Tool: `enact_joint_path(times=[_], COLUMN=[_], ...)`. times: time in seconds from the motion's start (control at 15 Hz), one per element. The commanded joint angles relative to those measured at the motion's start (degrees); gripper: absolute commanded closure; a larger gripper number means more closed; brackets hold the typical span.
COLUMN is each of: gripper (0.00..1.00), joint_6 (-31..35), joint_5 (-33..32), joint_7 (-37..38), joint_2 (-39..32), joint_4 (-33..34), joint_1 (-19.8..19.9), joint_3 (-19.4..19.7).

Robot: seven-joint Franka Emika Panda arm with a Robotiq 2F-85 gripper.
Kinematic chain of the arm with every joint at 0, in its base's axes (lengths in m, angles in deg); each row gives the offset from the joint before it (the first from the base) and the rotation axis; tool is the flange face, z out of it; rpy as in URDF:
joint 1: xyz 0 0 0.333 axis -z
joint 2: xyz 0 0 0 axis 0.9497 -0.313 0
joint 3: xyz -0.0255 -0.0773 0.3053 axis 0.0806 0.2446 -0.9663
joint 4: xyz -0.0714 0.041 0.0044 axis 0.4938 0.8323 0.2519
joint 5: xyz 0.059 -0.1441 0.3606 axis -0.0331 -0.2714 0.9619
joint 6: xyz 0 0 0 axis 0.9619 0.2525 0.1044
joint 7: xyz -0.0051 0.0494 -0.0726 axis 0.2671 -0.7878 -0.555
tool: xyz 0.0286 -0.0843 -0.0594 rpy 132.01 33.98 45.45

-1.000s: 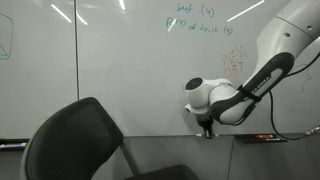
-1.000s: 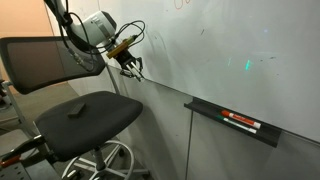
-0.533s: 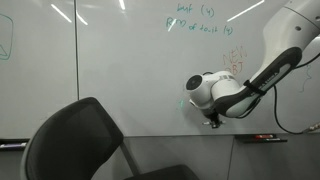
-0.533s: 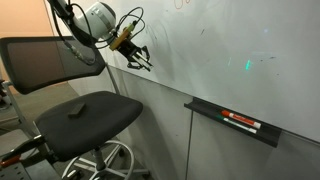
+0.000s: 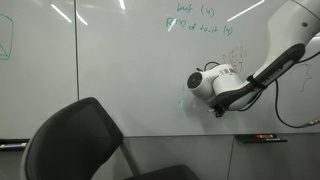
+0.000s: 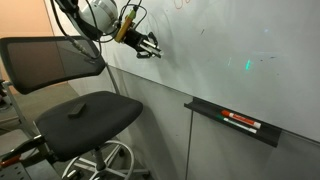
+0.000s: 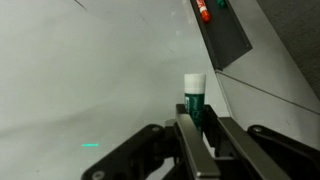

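Observation:
My gripper point(image 7: 196, 122) is shut on a green marker point(image 7: 194, 98) with a white end that points at the whiteboard point(image 7: 90, 80). In both exterior views the gripper point(image 5: 217, 112) point(image 6: 148, 50) is held up against the whiteboard point(image 5: 110, 60) point(image 6: 220, 50), above the level of the marker tray. The marker itself is too small to make out in those views. Green writing point(image 5: 196, 20) sits high on the board.
A black marker tray point(image 6: 232, 122) point(image 7: 222, 30) on the board's lower edge holds a red marker point(image 6: 240, 121). A black office chair point(image 6: 70, 95) point(image 5: 85, 145) stands in front of the board, below the arm. A green dash point(image 7: 91, 146) marks the board near the gripper.
The arm has risen and moved along the board with the marker still held; in one view it went right and up, away from the tray level.

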Motion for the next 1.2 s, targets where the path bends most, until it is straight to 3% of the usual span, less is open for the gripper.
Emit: enact_joint_path(times=[0.0, 0.73, 1.13], gripper=[0.94, 0.94, 0.94], joint_6=[-4.2, -12.3, -10.3], joint_5=[-4.8, -11.2, -6.7], joint_7=[2.8, 6.6, 5.2], joint_2=[0.5, 0.4, 2.0], joint_4=[2.0, 3.9, 0.3], joint_1=[1.2, 1.8, 3.2], joint_3=[-1.4, -3.2, -5.8])
